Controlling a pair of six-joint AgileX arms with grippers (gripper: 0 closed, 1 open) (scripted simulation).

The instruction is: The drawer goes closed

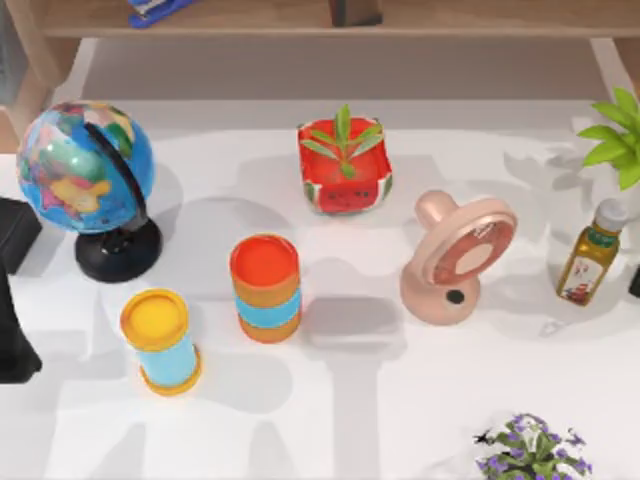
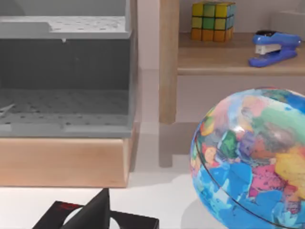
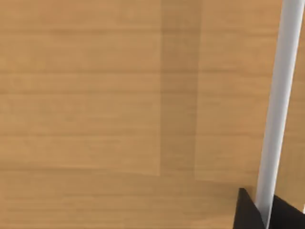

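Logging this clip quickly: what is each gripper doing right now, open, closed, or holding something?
Left gripper: near the globe, facing the grey drawer; state cannot be told.
Right gripper: close against a wooden panel, by a white bar; state cannot be told.

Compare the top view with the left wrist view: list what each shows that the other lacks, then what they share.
Top view alone: the red watermelon-shaped planter, the orange-and-blue stacked cup, the yellow-lidded blue cup, the pink bladeless fan and the oil bottle.

Left wrist view alone: the open grey drawer in its wooden cabinet, and the multicoloured puzzle cube.

Shared: the multicoloured globe and the blue stapler on the wooden shelf.
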